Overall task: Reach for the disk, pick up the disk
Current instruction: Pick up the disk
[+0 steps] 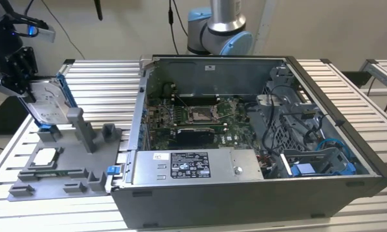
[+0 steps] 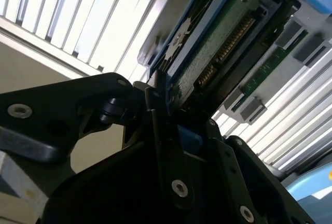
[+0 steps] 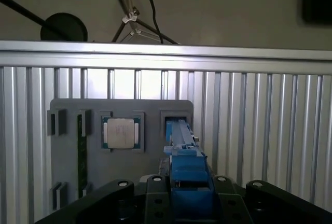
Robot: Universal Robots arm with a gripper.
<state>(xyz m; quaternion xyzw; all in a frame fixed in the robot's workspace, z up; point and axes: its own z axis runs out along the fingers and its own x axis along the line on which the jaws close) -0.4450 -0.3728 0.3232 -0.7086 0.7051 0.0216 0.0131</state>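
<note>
The gripper (image 1: 22,89) is clamped on the upright disk (image 1: 48,104) at the edge of the gray fixture (image 1: 54,186), the second wrist view revealing its green circuit board (image 2: 218,42), the first wrist view a square chip (image 3: 120,133) nearby.

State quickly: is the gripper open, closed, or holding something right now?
Gripper: closed on the disk, fingers clamping its edges.
</note>
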